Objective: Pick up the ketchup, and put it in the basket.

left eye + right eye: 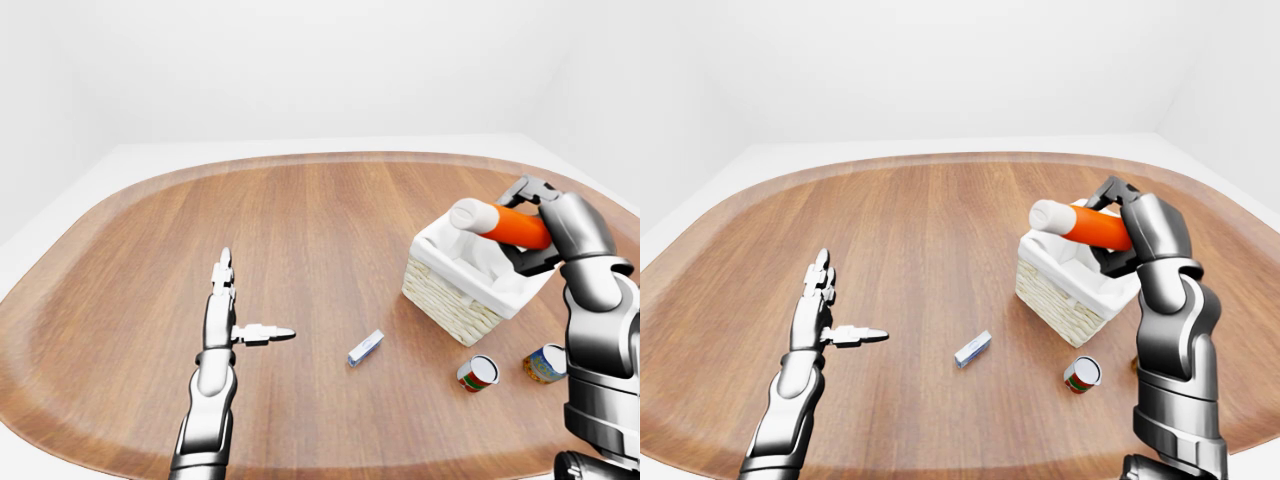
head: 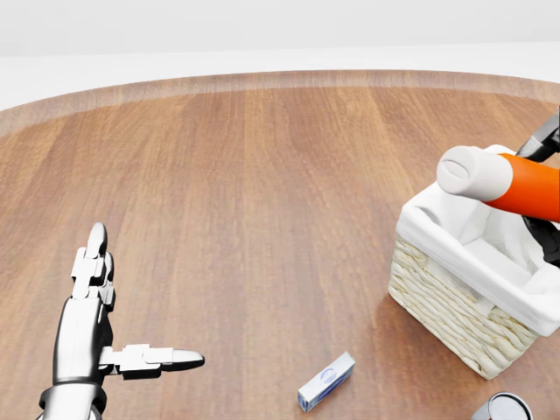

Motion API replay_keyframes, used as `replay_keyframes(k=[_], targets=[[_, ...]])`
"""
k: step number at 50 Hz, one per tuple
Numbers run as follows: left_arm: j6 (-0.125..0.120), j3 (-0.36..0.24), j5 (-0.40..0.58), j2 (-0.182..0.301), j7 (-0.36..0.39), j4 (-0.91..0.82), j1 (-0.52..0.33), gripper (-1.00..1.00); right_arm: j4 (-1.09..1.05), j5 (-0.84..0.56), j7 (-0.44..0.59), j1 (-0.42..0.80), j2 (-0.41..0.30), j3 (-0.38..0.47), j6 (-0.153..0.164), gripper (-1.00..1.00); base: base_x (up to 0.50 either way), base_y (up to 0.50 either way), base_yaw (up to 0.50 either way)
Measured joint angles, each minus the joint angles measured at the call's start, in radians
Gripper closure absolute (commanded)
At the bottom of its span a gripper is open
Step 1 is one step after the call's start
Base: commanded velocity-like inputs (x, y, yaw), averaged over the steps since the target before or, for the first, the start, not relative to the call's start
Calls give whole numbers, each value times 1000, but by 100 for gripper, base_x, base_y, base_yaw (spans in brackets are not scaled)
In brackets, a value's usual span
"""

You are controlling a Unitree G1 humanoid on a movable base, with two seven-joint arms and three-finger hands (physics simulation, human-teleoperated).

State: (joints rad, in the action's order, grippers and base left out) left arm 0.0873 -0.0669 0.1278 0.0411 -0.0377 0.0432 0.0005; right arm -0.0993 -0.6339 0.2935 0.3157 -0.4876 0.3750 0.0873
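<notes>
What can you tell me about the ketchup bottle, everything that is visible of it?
The ketchup is an orange bottle with a wide white cap, smooth like plastic. It lies nearly level, the cap toward the view's left and slightly raised. The right hand holds it, fingers closed round the orange body. It hangs over the open top of the basket, a woven one with a white lining, and is not set down inside yet.
</notes>
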Motion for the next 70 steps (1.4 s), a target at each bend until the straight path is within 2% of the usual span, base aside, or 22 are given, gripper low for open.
replay_keyframes(k=[24, 40, 53, 70], targets=[[0, -1, 0, 0, 1, -1, 2, -100, 58, -99, 40, 39, -42, -13, 0, 100, 0, 0, 0], [0, 1, 3, 0, 0, 2, 3, -100, 137, -166, 32, 49, -57, -28, 0, 100, 0, 0, 0], [0, 0, 1, -1, 3, -8, 6, -100, 229, -198, 0, 77, -58, -57, 0, 100, 0, 0, 0], [0, -4, -4, 0, 6, -20, 9, -100, 437, -213, -109, 138, -64, -110, 0, 100, 0, 0, 0]])
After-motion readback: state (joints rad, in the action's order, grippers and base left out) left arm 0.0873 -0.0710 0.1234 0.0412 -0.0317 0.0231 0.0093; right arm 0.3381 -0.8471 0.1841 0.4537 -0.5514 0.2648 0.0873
